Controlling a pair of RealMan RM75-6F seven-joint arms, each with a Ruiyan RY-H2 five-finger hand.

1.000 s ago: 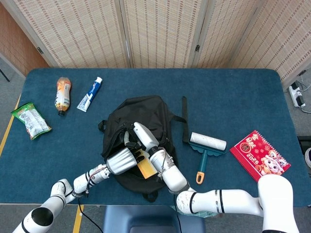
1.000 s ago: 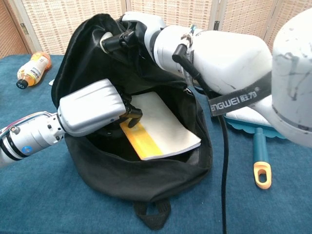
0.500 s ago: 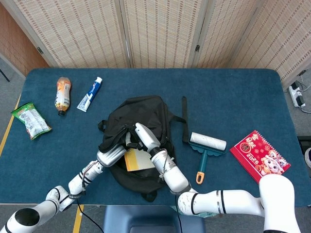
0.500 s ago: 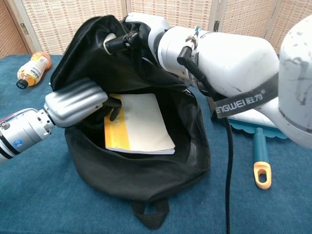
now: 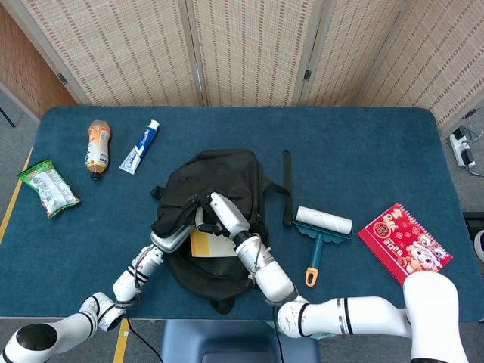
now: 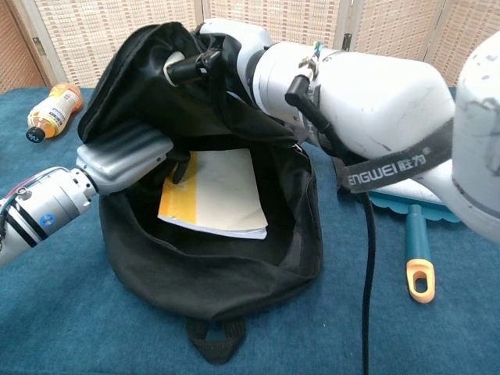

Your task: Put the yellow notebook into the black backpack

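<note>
Comparing with half a second ago, we see the notebook [image 6: 212, 193] has slid a little deeper into the backpack [image 6: 211, 277] and our left hand [image 6: 125, 160] has drawn back toward the bag's 9 o'clock rim. The left hand's dark fingertips [image 6: 181, 162] touch the notebook's far left corner; we cannot tell whether they pinch it or only rest on it. Our right hand [image 6: 205, 53] stays clamped on the bag's upper rim at 12 o'clock, holding the mouth open.

The notebook lies flat inside the opening, its yellow spine strip on the left. In the chest view its long axis runs roughly from 12 to 6 o'clock, tilted slightly toward 7.

In the head view the backpack [image 5: 219, 204] sits mid-surface [image 5: 363, 159], the notebook [image 5: 206, 243] showing in its mouth.
</note>
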